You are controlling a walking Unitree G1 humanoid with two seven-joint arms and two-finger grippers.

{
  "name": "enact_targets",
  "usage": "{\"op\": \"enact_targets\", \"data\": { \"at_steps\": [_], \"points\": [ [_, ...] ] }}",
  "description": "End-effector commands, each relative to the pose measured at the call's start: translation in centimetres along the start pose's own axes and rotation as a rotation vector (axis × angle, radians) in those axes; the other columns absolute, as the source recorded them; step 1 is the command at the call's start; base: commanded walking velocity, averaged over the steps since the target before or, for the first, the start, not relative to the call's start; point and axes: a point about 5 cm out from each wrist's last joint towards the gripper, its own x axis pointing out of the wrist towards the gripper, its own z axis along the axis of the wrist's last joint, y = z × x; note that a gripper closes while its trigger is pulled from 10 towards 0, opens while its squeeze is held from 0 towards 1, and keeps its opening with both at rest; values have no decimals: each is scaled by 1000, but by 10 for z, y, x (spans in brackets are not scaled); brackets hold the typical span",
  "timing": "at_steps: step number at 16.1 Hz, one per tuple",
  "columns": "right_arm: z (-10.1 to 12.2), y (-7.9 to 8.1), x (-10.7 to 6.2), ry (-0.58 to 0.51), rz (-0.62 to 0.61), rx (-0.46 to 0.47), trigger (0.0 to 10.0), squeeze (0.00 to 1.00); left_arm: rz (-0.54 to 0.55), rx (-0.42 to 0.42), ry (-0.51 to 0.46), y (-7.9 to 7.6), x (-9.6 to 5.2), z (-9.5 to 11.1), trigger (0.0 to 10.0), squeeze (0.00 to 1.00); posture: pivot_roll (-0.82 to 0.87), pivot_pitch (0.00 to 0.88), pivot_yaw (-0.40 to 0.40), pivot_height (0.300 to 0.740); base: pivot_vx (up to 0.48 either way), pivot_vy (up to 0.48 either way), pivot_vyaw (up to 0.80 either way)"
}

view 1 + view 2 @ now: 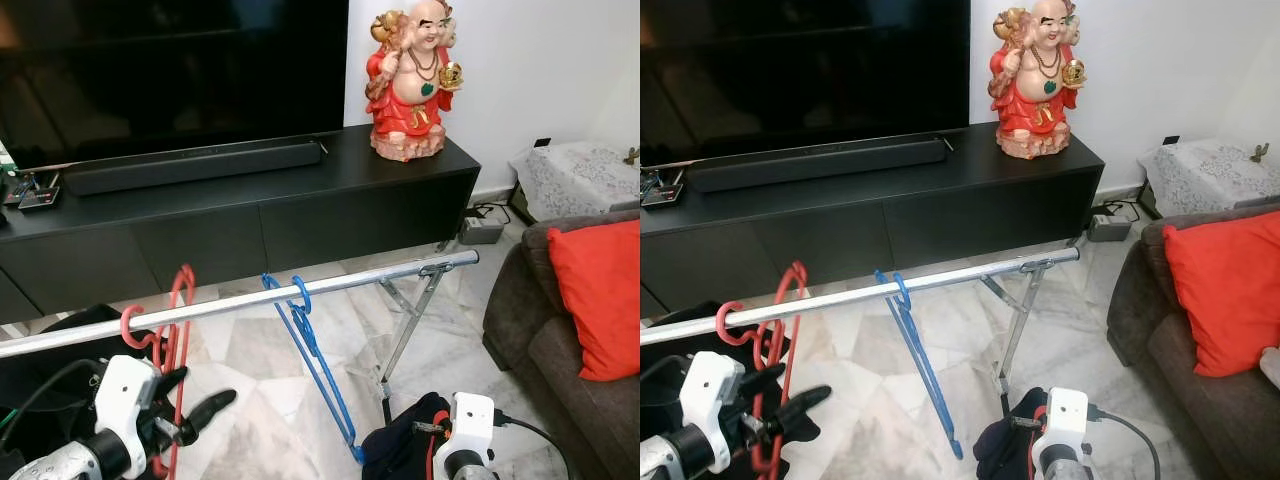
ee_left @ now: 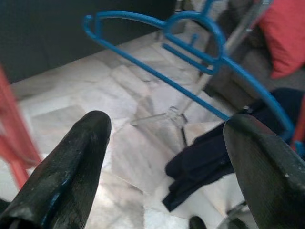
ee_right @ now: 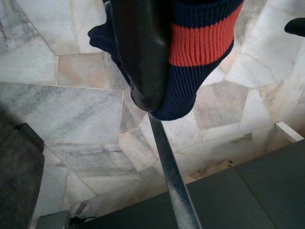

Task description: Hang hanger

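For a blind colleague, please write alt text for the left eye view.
A blue hanger and a red hanger hang on a metal rail before a black TV cabinet. The open left gripper sits beside the red hanger; the right gripper holds a dark garment.

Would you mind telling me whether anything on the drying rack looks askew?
No: the blue hanger hangs from the metal rail level, its body only looking slanted because it is seen nearly end-on from above.

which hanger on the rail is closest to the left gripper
The red hanger, hooked at the rail's left end right beside the open left gripper; the blue hanger hangs further right.
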Motion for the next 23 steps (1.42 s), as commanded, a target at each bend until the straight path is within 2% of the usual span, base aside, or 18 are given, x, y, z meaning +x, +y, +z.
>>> {"op": "enact_targets", "data": {
  "at_steps": [1, 3, 9, 12, 14, 15, 16, 18, 19, 23],
  "points": [
    [-1, 1, 0, 7, 8, 0, 10000, 0, -32, 10, 25, -1, -5, 2, 10000, 0, 77, 55, 29, 740, 0, 0, 0],
    [-2, 0, -1, 11, 6, -2, 10000, 0, -35, -4, 64, 5, -22, 3, 10000, 0, 80, 57, 30, 740, 0, 0, 0],
    [-5, 0, -2, 31, 14, -11, 10000, 0, 63, -25, 64, 22, -52, 9, 10000, 0, 99, 61, 21, 740, 0, 0, 0],
    [-5, 1, -1, 36, 21, -16, 10000, 0, 105, -19, 62, 27, -56, 9, 10000, 0, 106, 60, 15, 740, 0, 0, 0],
    [-5, 1, -1, 38, 20, -16, 10000, 0, 194, 31, 74, 32, -48, 2, 10000, 0, 105, 58, 16, 740, 0, 0, 0],
    [-6, 2, -1, 42, 19, -18, 10000, 0, 260, 69, 67, 34, -36, -2, 10000, 553, 103, 57, 16, 740, 0, 0, 0],
    [-7, 2, -2, 47, 18, -18, 10000, 0, 264, 65, 41, 30, -25, -3, 10000, 1000, 96, 53, 15, 740, 0, 0, 0],
    [-9, 2, -2, 54, 32, -38, 10000, 0, 244, 50, 23, 24, -15, 0, 10000, 1000, 92, 52, 13, 740, 0, 0, 0],
    [-9, 2, -3, 54, 32, -39, 10000, 0, 242, 50, 24, 24, -14, 1, 10000, 1000, 92, 52, 13, 740, 0, 0, 0],
    [-9, 2, -3, 56, 27, -36, 10000, 0, 318, 96, 50, 32, -12, -1, 10000, 1000, 91, 50, 13, 740, 0, 0, 0]
  ]
}}
